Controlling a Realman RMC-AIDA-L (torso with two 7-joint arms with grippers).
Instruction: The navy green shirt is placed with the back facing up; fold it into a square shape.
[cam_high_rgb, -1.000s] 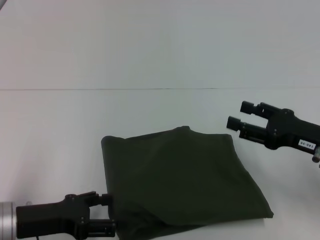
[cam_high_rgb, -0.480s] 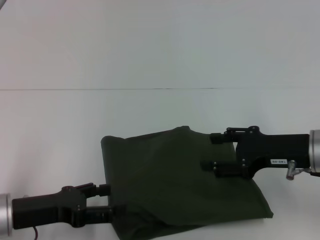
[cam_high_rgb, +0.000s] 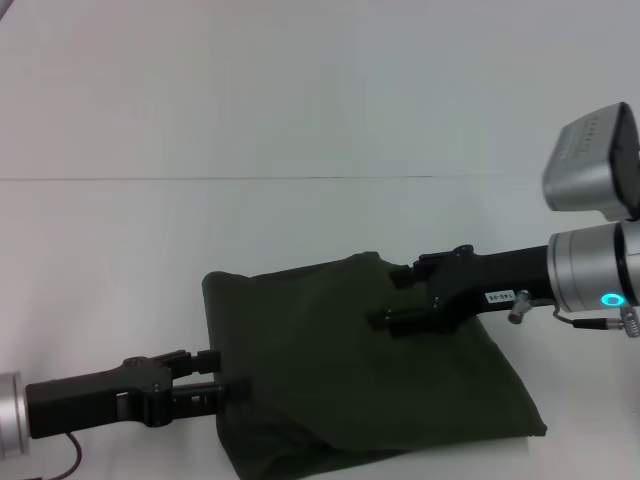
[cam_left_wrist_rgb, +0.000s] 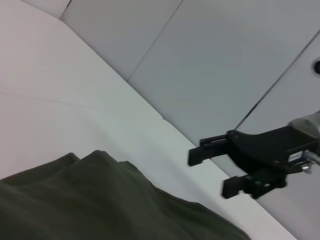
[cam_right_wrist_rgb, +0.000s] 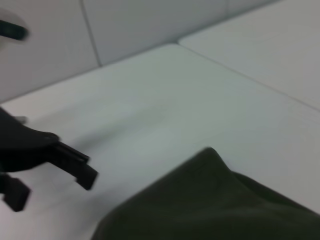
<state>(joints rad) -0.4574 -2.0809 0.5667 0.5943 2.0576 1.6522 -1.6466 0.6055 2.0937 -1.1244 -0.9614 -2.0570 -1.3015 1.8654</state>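
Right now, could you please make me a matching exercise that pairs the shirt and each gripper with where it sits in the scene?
Things:
1. navy green shirt
2. left gripper
3. right gripper
4. table

Places:
A. over the shirt's far part, fingers open
B. white surface under everything
C. at the shirt's near left edge
D. lying folded between the two arms

Pairs: 1-D, 2-C, 3-A, 4-B

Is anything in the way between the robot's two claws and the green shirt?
No, nothing visible is. The navy green shirt lies on the white table with only bare table around it. The right gripper is over the shirt's far part, and the left gripper is at its near left edge.
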